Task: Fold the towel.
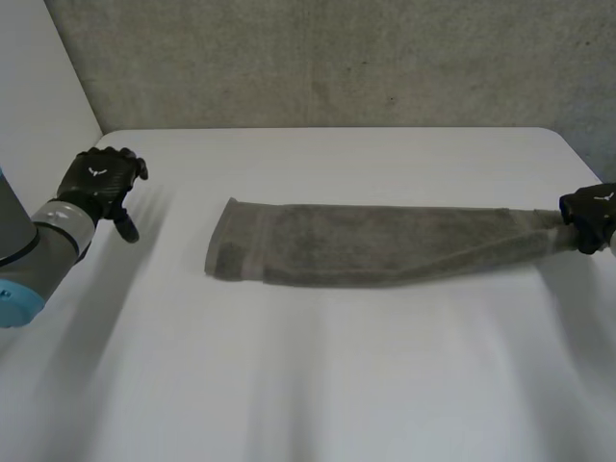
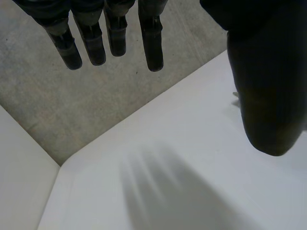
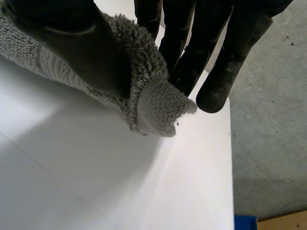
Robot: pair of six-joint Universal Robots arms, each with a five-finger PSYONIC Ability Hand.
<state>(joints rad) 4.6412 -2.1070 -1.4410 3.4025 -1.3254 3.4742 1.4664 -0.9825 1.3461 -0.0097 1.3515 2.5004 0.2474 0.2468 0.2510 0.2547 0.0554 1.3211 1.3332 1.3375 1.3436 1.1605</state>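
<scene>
Head cam: high, between and behind the arms, looks down over the whole table [image 1: 318,385] to the grey wall [image 1: 318,58]. Left wrist cam: looks along the left hand [image 2: 264,72], near the table, at the table corner and the same wall beyond its fingertips. Right wrist cam: very close on the towel [image 3: 158,103] end pinched in the right hand [image 3: 182,38]. Head cam shares that end.
</scene>
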